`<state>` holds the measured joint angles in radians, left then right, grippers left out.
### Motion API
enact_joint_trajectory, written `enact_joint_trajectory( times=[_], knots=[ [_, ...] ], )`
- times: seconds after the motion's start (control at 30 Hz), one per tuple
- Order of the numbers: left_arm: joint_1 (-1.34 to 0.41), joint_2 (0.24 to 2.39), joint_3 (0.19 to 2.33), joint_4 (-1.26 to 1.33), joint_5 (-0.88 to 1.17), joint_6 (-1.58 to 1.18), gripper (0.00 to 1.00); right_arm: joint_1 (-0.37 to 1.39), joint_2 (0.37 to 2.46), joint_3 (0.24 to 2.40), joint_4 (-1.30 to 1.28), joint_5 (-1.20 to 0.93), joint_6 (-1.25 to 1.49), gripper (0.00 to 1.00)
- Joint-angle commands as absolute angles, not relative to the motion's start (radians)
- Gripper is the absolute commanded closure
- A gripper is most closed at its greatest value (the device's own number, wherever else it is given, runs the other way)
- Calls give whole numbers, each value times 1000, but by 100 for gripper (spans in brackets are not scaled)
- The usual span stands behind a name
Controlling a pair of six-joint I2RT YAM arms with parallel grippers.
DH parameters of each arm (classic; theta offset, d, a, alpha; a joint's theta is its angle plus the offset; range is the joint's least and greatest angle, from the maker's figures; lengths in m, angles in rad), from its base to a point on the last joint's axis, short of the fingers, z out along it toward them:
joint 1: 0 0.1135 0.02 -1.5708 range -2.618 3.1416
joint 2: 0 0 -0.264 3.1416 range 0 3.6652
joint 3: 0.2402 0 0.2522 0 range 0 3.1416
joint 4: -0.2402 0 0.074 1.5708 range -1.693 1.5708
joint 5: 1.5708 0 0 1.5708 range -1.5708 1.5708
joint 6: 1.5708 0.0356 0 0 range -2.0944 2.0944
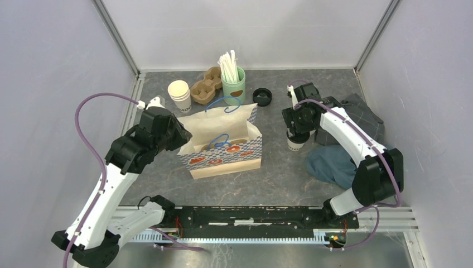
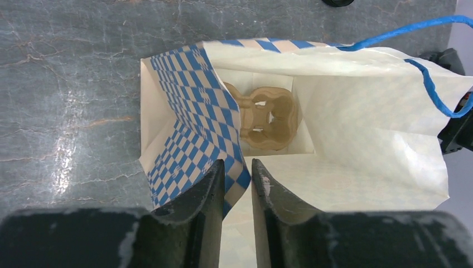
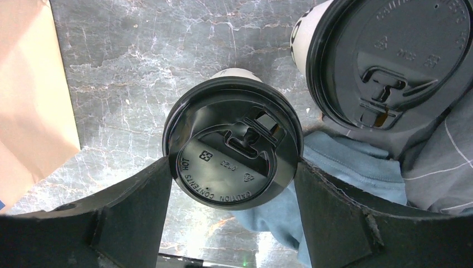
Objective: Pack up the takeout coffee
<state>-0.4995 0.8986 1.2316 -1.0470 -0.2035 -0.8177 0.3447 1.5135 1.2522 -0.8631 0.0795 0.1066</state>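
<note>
The takeout coffee (image 1: 295, 144) (image 3: 223, 178), a white cup with a black lid, stands on the table right of the paper bag (image 1: 226, 158). My right gripper (image 1: 298, 131) (image 3: 233, 162) reaches down over it, a finger against each side of the lid's rim. My left gripper (image 1: 183, 137) (image 2: 239, 165) is at the bag's left rim. Its fingers stand a narrow gap apart, with the checkered fold of the bag (image 2: 195, 111) loose between them. The bag gapes open, and a brown cup carrier (image 2: 269, 118) lies at its bottom.
A second lidded cup (image 3: 390, 50) stands close beside the first, by a grey cloth (image 1: 365, 117) and a blue cloth (image 1: 332, 163). At the back are stacked lidless cups (image 1: 179, 94), a spare carrier (image 1: 205, 87), a green straw holder (image 1: 233, 82) and a loose black lid (image 1: 262, 96).
</note>
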Motion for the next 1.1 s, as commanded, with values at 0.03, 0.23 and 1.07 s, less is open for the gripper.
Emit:
enact_joint_trajectory(
  times=[0.03,0.23,1.07],
  knots=[
    [-499,910,1270,-1079,-244,-764,60,340,1422,1282,-905,75,87,22],
    [-499,944,1290,-1108,-264,-733,42,341,1220,1352,-947,22,55,23],
    [-499,1062,1323,-1093,-347,-615,38,749,1354,1915,-831,-288,129,30]
  ],
)
